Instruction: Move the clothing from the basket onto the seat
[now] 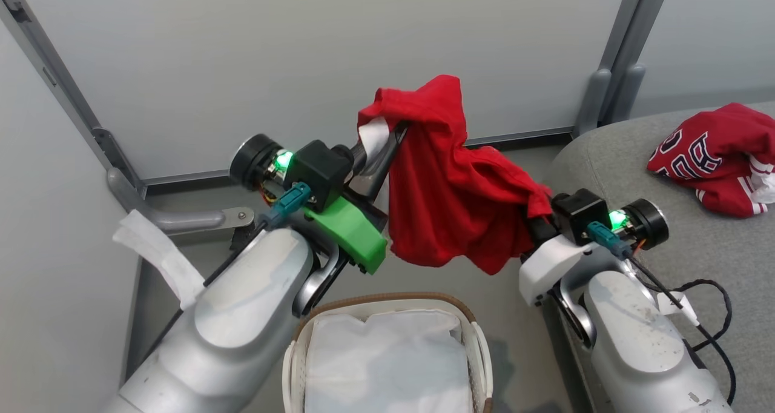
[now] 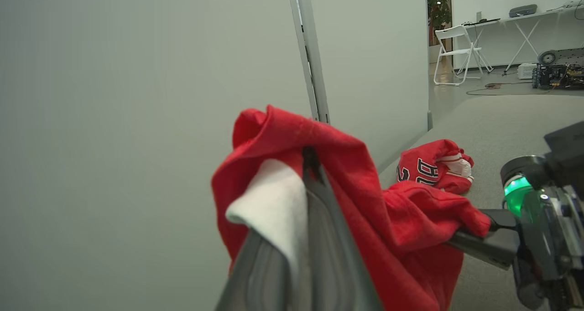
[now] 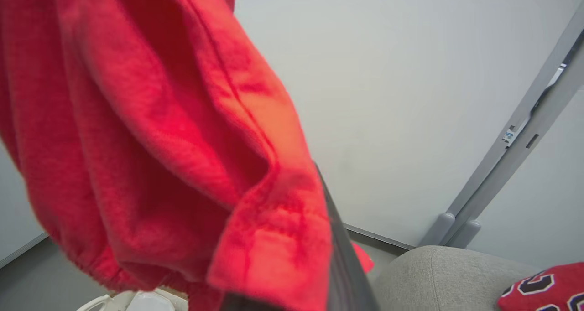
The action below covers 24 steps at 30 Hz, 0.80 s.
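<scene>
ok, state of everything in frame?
left gripper: shut on the plain red garment
right gripper: shut on the plain red garment
plain red garment: held up between both grippers, clear of the basket
lettered jersey: crumpled on the seat
basket: no clothing visible inside, white liner showing

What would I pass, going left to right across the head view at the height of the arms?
In order: left gripper, shut on one end of the cloth → red garment hanging between the arms → right gripper, shut on its other end → jersey lying on the seat.
</scene>
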{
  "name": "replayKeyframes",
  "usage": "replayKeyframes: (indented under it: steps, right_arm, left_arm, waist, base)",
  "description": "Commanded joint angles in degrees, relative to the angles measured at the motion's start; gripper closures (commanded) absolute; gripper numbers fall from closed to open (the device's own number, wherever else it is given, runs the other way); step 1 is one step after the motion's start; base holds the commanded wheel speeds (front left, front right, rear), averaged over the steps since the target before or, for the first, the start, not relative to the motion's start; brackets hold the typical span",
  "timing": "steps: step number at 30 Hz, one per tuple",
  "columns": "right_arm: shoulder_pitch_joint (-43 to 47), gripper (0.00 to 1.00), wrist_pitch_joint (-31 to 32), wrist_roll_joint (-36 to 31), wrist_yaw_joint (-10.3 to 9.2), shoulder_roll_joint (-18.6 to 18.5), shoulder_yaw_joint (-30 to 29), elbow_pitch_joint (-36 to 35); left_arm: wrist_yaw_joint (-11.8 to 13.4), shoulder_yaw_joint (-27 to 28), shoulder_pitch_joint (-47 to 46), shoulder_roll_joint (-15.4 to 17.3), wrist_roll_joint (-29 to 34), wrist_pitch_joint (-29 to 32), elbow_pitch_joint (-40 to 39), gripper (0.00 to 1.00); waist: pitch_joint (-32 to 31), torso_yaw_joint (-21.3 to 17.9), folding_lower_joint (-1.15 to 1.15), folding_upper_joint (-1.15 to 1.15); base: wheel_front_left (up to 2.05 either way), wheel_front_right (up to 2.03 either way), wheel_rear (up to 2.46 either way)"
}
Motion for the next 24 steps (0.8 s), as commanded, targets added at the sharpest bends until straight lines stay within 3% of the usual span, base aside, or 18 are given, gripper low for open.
replayKeyframes:
  steps: [1, 2, 14, 24]
  right_arm:
    - [0.5, 1.00, -0.1, -0.7, -0.07, -0.2, -1.3, -0.3]
    - [0.5, 1.00, -0.1, -1.1, -0.06, -0.2, -2.4, -0.3]
    - [2.0, 1.00, -0.1, -7.4, -0.06, -0.2, -15.5, -2.2]
    - [4.3, 1.00, -0.1, -8.9, -0.06, -0.2, -21.4, -5.1]
  left_arm:
    - [0.3, 0.4, 1.9, -0.3, -0.7, -0.2, 0.5, 0.09]
    - [0.4, 0.7, 2.9, -0.6, -1.0, -0.2, 0.7, 0.00]
    - [0.7, 4.2, 12.7, -2.0, -0.9, -0.1, 3.4, 0.00]
    - [0.5, 8.2, 17.1, -2.6, 1.2, -0.1, 4.3, 0.00]
  waist:
    - [0.3, -0.3, 0.00, 0.00]
    - [0.4, -0.4, 0.00, 0.00]
    - [1.8, -1.2, 0.00, 0.00]
    - [3.2, -2.6, 0.00, 0.00]
  base:
    - [0.00, 0.00, 0.00]
    - [0.00, 0.00, 0.00]
    - [0.00, 0.00, 0.00]
    - [0.00, 0.00, 0.00]
